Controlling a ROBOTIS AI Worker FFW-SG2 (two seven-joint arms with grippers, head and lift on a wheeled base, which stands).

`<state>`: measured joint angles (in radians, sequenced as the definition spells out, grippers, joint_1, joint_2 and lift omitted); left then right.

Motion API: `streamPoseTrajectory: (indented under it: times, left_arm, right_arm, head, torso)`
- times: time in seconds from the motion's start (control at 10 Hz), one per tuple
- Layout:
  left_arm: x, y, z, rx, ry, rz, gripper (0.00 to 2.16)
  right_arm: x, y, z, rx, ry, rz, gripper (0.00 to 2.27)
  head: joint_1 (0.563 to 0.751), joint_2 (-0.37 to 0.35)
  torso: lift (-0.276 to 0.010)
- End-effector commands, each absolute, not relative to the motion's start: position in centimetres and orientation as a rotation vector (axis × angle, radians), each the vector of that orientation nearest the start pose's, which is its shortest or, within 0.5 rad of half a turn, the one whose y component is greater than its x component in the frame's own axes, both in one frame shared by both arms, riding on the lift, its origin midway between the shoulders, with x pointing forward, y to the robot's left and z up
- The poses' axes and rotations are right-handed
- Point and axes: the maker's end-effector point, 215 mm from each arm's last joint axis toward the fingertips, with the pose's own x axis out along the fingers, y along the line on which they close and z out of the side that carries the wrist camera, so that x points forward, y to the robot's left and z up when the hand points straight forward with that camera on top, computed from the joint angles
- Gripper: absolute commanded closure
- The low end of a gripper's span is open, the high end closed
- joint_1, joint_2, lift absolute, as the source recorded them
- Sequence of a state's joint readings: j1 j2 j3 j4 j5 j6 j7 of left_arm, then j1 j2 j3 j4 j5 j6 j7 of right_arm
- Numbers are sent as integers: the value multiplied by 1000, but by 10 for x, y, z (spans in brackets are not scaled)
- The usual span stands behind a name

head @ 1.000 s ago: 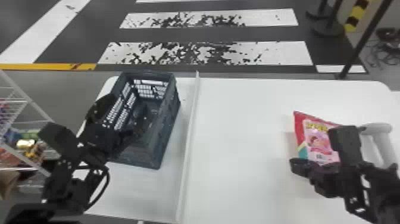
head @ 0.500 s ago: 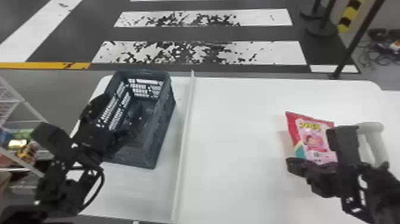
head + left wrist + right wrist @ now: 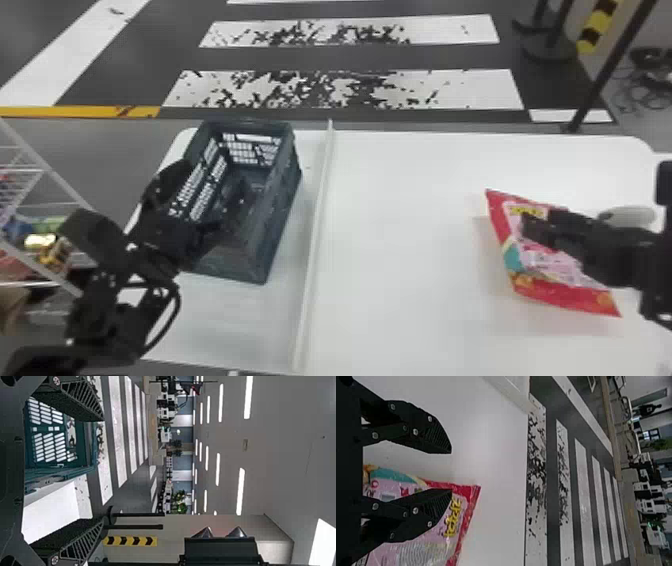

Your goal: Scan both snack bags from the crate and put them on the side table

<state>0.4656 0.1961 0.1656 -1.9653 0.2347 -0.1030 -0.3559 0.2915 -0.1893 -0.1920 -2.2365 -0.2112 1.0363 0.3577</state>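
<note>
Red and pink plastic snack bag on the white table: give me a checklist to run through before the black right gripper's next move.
1. Red and pink plastic snack bag on the white table: ok.
2. Black right gripper open: ok.
3. Bag held by it: not ok, the fingers are opening.
4. Black left gripper open, holding nothing: ok.
5. Dark blue plastic crate upright: ok.
6. Bag already scanned: cannot tell.
</note>
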Motion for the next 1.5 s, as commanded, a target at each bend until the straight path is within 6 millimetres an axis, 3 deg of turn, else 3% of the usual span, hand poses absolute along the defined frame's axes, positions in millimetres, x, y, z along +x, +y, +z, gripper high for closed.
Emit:
streamPoseTrajectory:
  times: [0.0,0.1,0.3,0.5,0.7,1.0,1.2,1.3,1.4]
  left_arm:
    - [448,269,-313,31,-59,-283,90]
    - [449,270,-315,29,-56,-280,90]
    - [450,269,-316,25,-56,-279,90]
    - [450,270,-316,26,-55,-278,90]
    - [449,274,-318,28,-50,-271,90]
    - [448,275,-318,29,-50,-270,90]
    - [449,275,-318,28,-53,-269,90]
    - [448,275,-318,28,-53,-269,90]
    - [447,277,-318,31,-52,-267,90]
  right_arm:
    - [443,-320,-421,57,684,134,16]
    - [440,-357,-439,60,721,65,33]
    - [446,-413,-468,30,753,-27,33]
    - [461,-448,-479,16,759,-70,36]
    - [473,-470,-489,1,793,-90,36]
    - [479,-475,-514,1,866,-63,39]
    - [484,-472,-527,4,898,-47,157]
    - [487,-475,-531,-12,899,-48,437]
    - [487,-475,-534,-14,910,-41,900]
  head:
    - [695,33]
    - [695,-24]
    - [695,-107]
    - [695,-183]
    - [695,-214]
    - [695,-234]
    - [695,-234]
    - [695,-232]
    - [695,-233]
  torso:
    - [-87]
    - [-87]
    - [-87]
    - [-87]
    - [-87]
    - [-87]
    - [-87]
    - [-87]
    - [-87]
